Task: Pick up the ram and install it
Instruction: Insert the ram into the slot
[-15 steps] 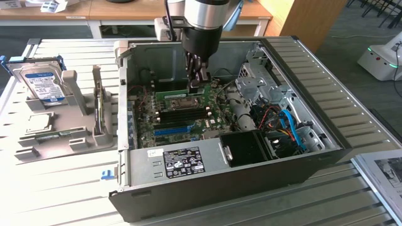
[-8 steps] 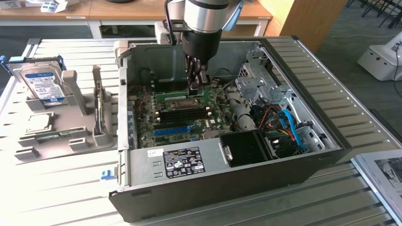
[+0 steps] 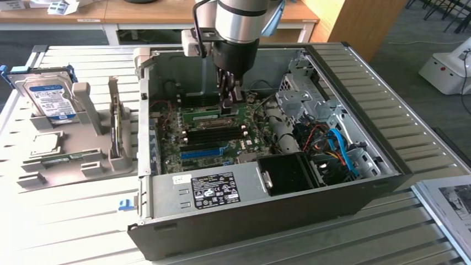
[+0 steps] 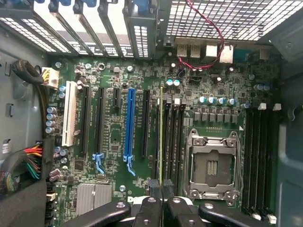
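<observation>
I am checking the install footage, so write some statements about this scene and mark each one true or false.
1. The pincer is shut on the ram inside the computer case. True.
2. The hard drive lies inside the case. False: it stands in a grey holder outside the case, on the exterior view's left.
3. The long blue slot holds a card. False: it is empty.
4. The processor socket carries no cooler. True.

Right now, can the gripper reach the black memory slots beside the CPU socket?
Likely yes: the gripper, shut on the ram, hangs inside the open case over the memory slots by the CPU socket; no cable crosses them.
</observation>
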Robot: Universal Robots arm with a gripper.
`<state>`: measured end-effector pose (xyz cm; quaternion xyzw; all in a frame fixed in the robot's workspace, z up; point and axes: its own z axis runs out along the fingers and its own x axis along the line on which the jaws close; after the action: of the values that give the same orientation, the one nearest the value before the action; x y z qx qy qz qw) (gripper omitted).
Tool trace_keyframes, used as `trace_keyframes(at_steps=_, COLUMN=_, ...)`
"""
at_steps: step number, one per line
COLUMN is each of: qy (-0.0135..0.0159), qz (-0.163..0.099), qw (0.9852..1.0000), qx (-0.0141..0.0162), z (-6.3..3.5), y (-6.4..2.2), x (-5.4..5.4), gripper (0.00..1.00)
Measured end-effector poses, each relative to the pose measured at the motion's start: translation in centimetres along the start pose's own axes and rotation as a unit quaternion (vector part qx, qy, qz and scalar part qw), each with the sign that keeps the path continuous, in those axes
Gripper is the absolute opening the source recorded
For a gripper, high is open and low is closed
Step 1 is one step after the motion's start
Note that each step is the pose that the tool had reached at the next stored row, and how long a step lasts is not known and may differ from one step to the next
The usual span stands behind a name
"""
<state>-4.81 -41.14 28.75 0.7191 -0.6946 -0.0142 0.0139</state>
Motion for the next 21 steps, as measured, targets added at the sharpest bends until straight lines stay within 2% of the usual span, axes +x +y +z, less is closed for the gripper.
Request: trace_keyframes(at_steps=21, qy=0.0001, qz=0.0, qw=1.0, qx=0.0, z=1.59, y=-0.06, x=0.0, gripper=0.11)
